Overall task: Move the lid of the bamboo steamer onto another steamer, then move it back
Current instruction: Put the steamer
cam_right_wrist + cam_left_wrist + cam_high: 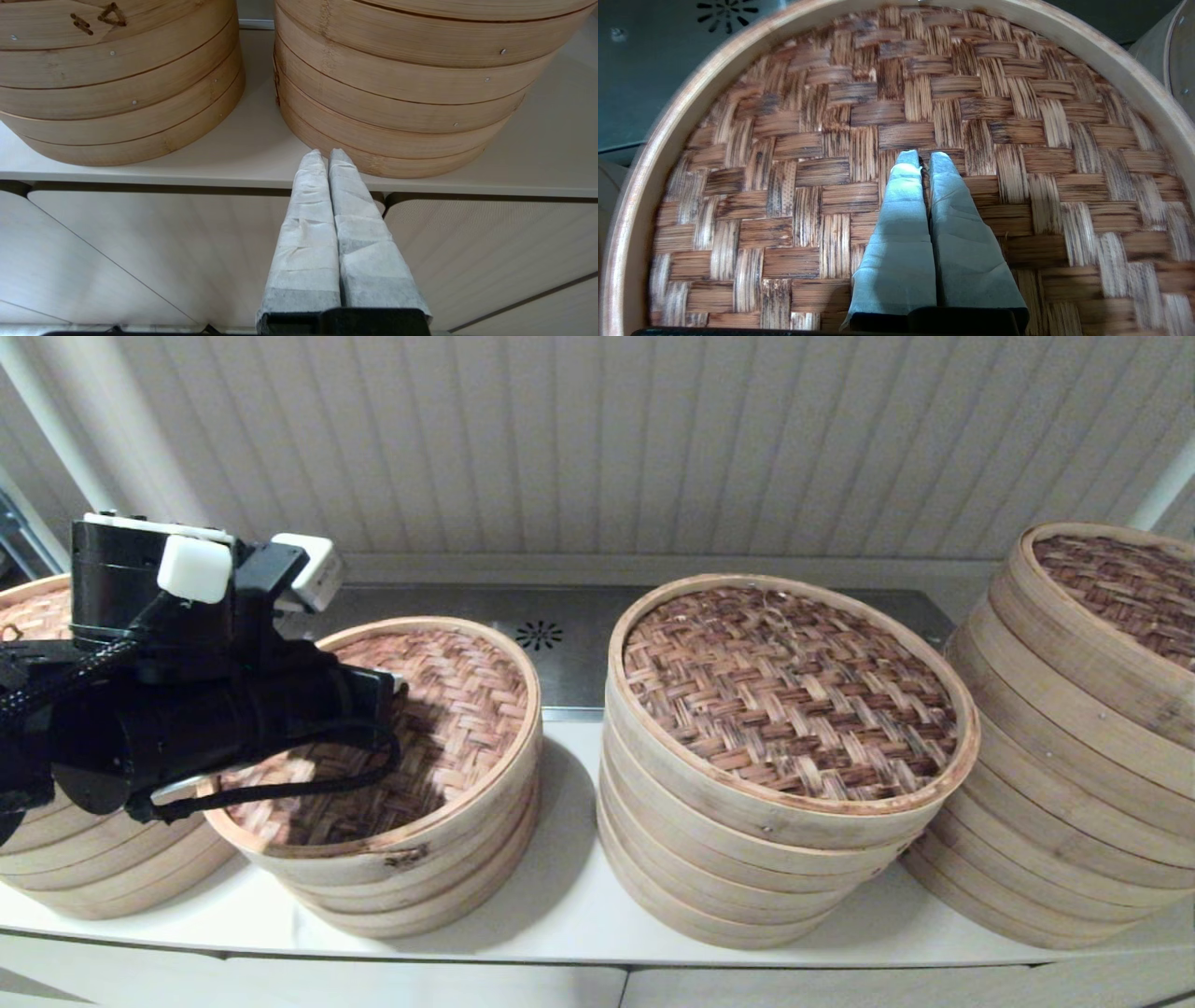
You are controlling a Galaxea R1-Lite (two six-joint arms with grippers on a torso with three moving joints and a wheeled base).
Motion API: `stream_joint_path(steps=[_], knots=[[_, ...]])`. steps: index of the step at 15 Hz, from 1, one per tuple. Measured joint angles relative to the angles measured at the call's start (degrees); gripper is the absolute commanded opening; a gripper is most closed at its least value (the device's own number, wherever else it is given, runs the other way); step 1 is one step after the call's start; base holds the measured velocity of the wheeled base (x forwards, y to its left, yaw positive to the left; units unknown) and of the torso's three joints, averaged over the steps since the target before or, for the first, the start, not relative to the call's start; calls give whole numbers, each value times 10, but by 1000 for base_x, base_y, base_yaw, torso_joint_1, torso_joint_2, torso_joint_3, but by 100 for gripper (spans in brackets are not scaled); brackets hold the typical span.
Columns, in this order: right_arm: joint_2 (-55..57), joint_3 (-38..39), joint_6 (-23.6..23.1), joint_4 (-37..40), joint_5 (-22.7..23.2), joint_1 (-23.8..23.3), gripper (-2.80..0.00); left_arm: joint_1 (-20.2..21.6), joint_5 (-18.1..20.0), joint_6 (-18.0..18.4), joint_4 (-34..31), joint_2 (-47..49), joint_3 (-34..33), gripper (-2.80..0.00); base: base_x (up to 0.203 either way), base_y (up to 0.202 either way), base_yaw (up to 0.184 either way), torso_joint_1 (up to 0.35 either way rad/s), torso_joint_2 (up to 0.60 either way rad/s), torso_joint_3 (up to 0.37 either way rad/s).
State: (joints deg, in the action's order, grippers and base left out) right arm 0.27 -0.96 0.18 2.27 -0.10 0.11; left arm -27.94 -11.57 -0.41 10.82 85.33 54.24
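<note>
The bamboo steamer lid [448, 728], a woven brown disc in a pale rim, tops the second stack from the left and sits slightly tilted. In the left wrist view the lid [822, 140] fills the picture. My left gripper [924, 158] is at the lid's centre, shut, with nothing between the wrapped fingertips. From the head view the black left arm hides most of that gripper [397, 689]. Another steamer [784, 709] stands to the right. My right gripper [328, 156] is shut on nothing, in front of the counter.
Four steamer stacks line the white counter [560, 896]: one at far left [56, 868] behind the arm, one at far right [1083, 709]. A metal panel with a drain [540, 635] lies behind, before a ribbed wall. Cabinet fronts [140, 252] sit under the counter.
</note>
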Motion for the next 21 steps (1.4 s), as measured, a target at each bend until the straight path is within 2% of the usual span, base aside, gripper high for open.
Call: stream_joint_path(steps=[8, 16, 21], knots=[[0, -1, -2, 1, 0, 0, -280, 0, -1, -2, 9, 1, -28, -280, 0, 0, 0, 0, 0, 0], [0, -1, -2, 1, 0, 0, -280, 25, -3, 2, 36, 12, -1, -280, 0, 0, 0, 0, 0, 0], [0, -1, -2, 1, 0, 1, -280, 35, -1, 2, 39, 20, -10, -280, 0, 0, 0, 0, 0, 0]])
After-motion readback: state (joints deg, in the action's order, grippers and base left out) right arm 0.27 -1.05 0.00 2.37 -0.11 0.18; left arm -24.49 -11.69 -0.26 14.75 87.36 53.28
